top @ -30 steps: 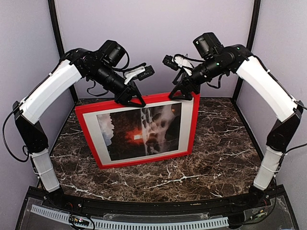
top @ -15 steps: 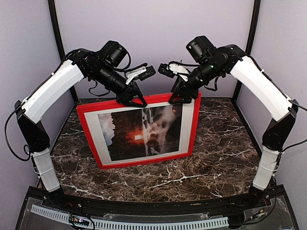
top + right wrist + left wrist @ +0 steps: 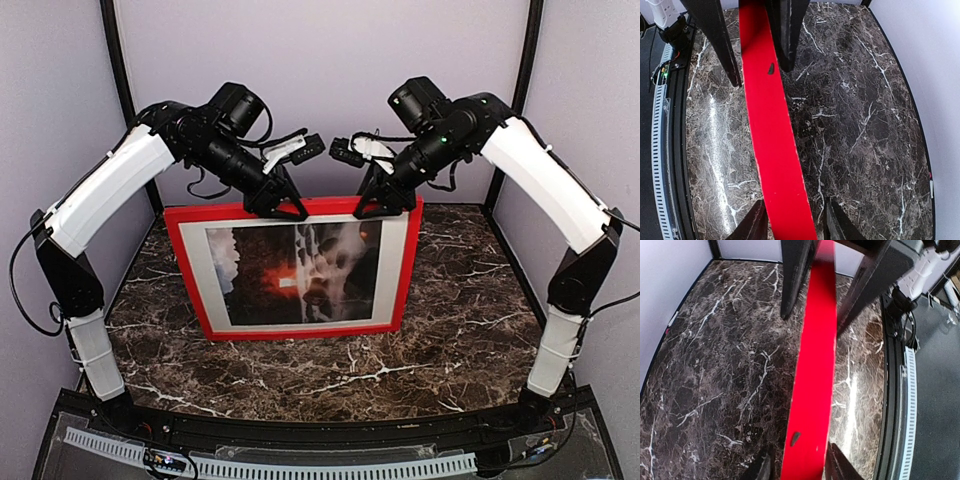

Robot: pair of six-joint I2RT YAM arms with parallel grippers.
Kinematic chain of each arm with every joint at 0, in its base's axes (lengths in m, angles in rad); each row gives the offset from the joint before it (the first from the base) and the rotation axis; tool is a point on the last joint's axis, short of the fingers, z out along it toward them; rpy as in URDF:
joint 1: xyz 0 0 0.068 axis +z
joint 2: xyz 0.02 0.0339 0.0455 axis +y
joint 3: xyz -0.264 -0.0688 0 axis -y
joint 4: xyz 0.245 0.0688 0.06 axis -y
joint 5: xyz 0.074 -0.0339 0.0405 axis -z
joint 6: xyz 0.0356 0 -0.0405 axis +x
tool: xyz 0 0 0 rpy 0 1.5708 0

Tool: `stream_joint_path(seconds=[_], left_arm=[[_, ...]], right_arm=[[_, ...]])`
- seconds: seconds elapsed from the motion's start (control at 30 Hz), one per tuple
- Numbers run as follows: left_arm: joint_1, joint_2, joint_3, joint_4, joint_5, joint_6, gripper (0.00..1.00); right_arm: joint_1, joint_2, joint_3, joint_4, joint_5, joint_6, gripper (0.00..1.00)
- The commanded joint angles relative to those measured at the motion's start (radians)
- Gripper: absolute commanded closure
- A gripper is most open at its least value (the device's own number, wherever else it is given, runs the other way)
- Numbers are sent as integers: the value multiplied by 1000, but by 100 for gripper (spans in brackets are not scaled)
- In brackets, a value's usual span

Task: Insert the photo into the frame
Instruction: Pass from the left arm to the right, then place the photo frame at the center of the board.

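Observation:
The red frame (image 3: 300, 332) stands on edge on the marble table, its front toward the camera. The photo (image 3: 290, 275), dark with an orange glow and pale streaks, sits inside it behind a white mat (image 3: 215, 285). My left gripper (image 3: 290, 208) straddles the top rail left of centre. In the left wrist view the rail (image 3: 815, 365) runs between the fingers of that gripper (image 3: 799, 470), with a thin gap at one finger. My right gripper (image 3: 378, 208) straddles the same rail (image 3: 767, 115) further right. A gap shows beside one finger of that gripper (image 3: 792, 222).
The dark marble table (image 3: 450, 300) is boxed in by pale walls at the back and sides. A black ledge with a white perforated strip (image 3: 300, 465) runs along the near edge by the arm bases.
The frame has swung from a skewed stance to nearly square with the camera. The right gripper's jaws narrowed around the top rail. The left gripper's jaws loosened on it.

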Motion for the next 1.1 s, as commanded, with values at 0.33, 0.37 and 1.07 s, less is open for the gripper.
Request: stream_joint_path(seconds=[0.33, 0.37, 1.07], left_arm=[[6, -314, -270, 501, -505, -138, 5], [7, -334, -296, 532, -533, -143, 3], [7, -469, -793, 828, -755, -504, 1]], right_arm=[[-34, -79, -96, 155, 34, 165, 100], [-48, -77, -101, 163, 27, 183, 100], [-329, -135, -561, 805, -102, 1095, 100]])
